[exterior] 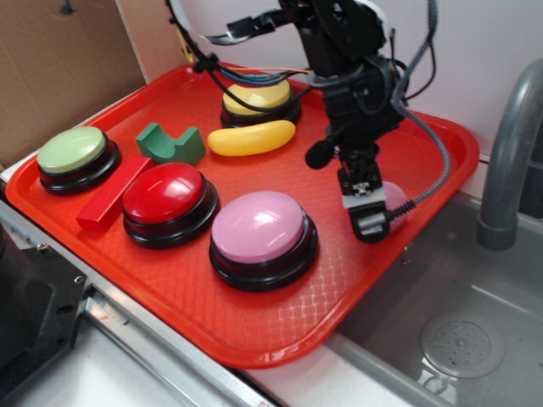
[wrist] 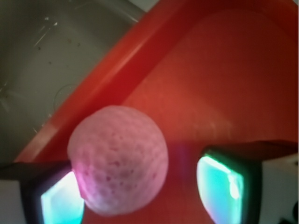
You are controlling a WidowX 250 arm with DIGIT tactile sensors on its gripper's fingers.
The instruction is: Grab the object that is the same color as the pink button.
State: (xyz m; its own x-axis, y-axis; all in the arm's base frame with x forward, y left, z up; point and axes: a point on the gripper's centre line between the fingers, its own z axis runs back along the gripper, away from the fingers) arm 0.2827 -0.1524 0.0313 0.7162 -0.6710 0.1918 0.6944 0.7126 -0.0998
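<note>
The object, a small light-pink dimpled ball, lies on the red tray close to its right rim. In the exterior view the ball peeks out behind the fingers. My gripper is lowered around it and open. The left pad touches the ball's side, while a gap of red tray shows between the ball and the right pad. In the exterior view the gripper points down at the tray. The pink button stands just to its left, apart from the fingers.
On the tray also stand a red button, a green button and a yellow button. A yellow banana-like piece, a green block and a red block lie there too. A metal sink and a faucet border the tray on the right.
</note>
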